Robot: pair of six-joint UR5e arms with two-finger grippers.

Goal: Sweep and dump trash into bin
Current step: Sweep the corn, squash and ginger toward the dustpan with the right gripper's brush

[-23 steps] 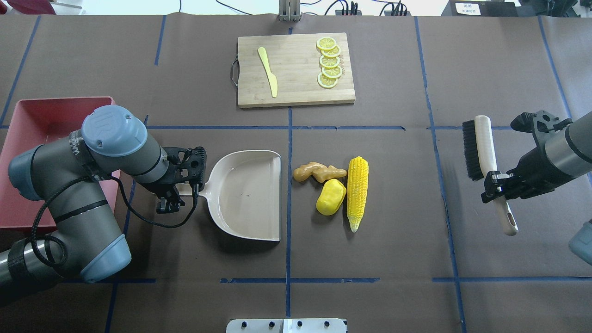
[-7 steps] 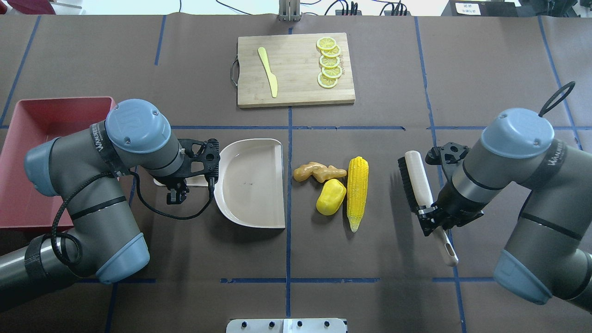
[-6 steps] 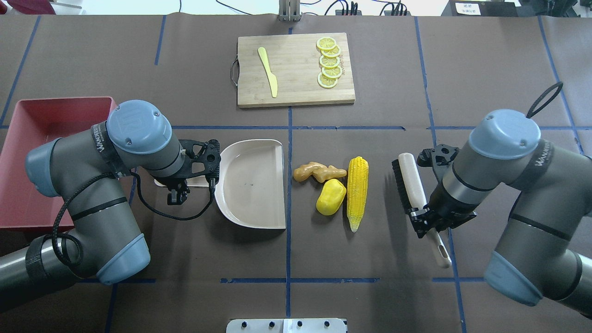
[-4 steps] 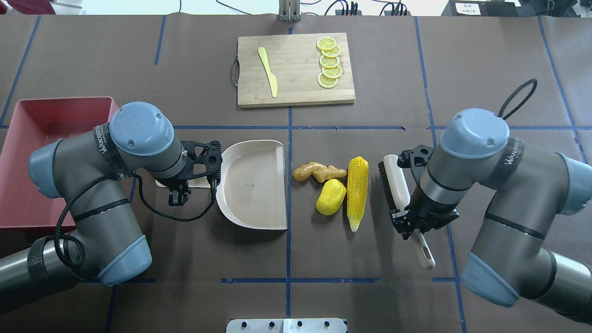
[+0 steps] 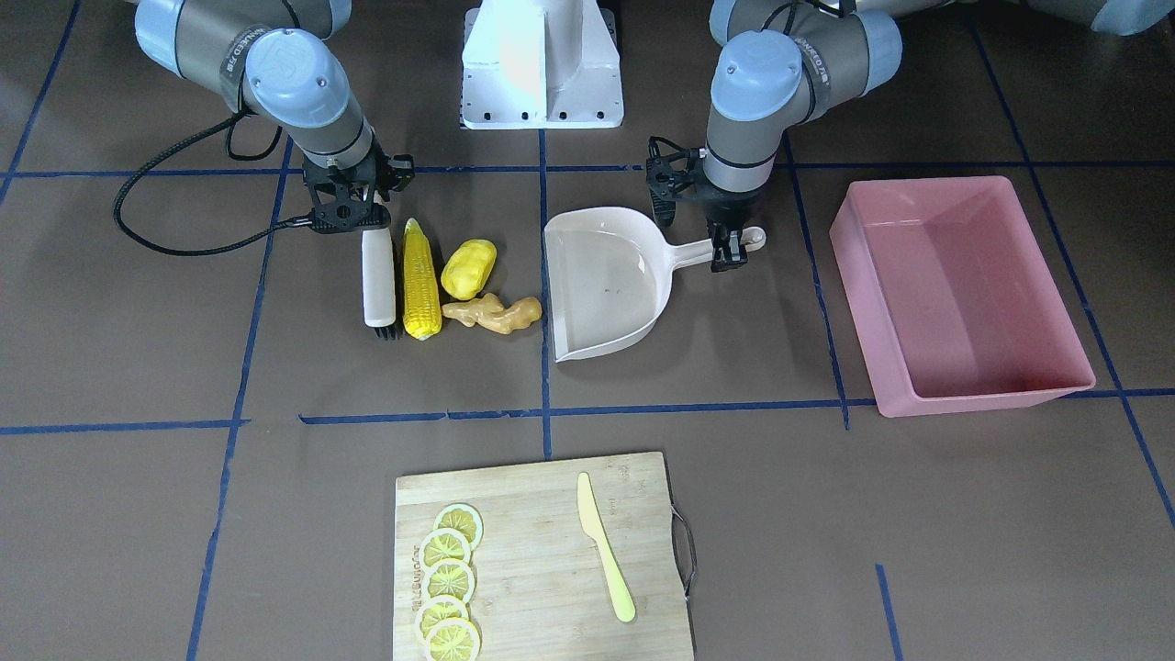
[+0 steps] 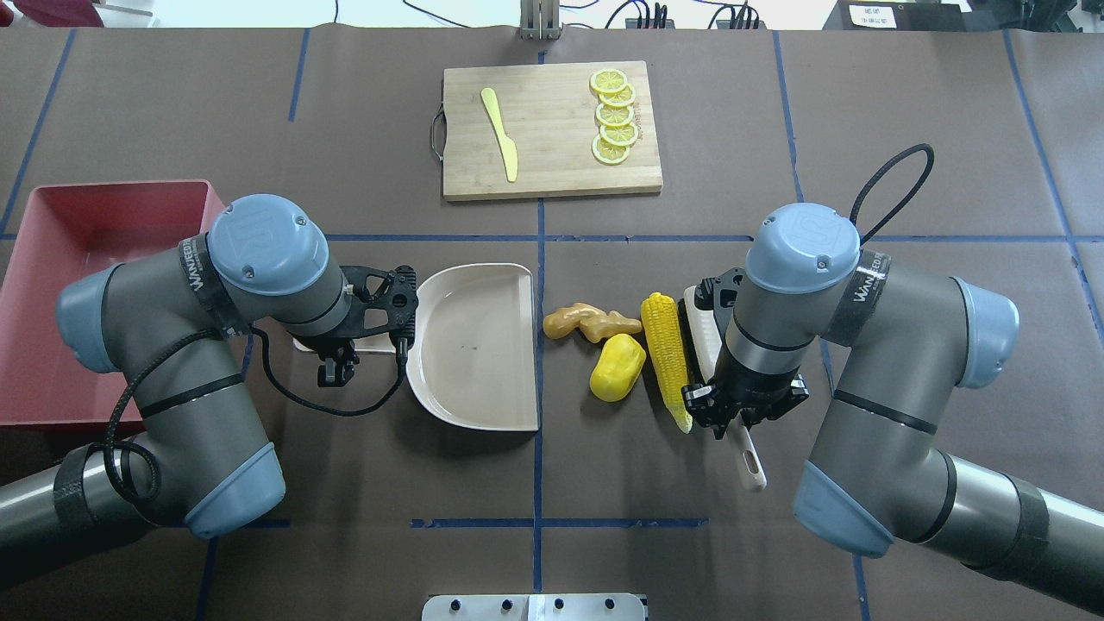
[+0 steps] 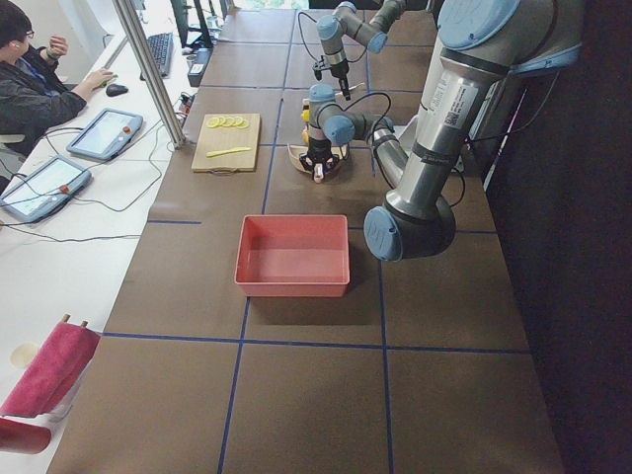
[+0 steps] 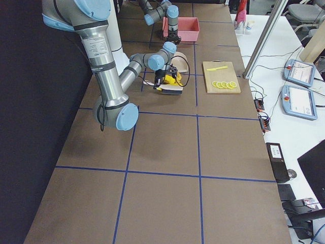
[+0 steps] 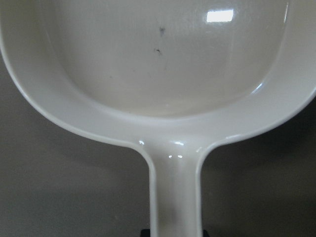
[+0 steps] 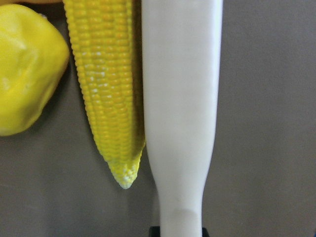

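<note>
The corn cob (image 6: 667, 358) (image 5: 418, 280), the yellow potato-like piece (image 6: 617, 366) and the tan ginger root (image 6: 591, 321) lie together at the table's middle. My right gripper (image 6: 742, 412) (image 5: 353, 213) is shut on the handle of a white brush (image 6: 703, 332) (image 10: 180, 98). The brush lies against the corn's right side. My left gripper (image 6: 373, 338) (image 5: 711, 240) is shut on the handle of the beige dustpan (image 6: 474, 345) (image 9: 163, 59). The dustpan's open edge faces the trash, a small gap away. The pink bin (image 6: 52, 224) (image 5: 955, 285) stands empty at the far left.
A wooden cutting board (image 6: 552, 164) with a pale yellow knife (image 6: 500, 134) and lemon slices (image 6: 614, 116) lies at the far side of the table. The robot's base plate (image 5: 542, 64) is at the near side. An operator (image 7: 30, 79) sits beyond the table.
My right arm has carried the brush leftward up against the corn, and the corn has tilted a little. My left arm has shifted the dustpan slightly right and straightened it.
</note>
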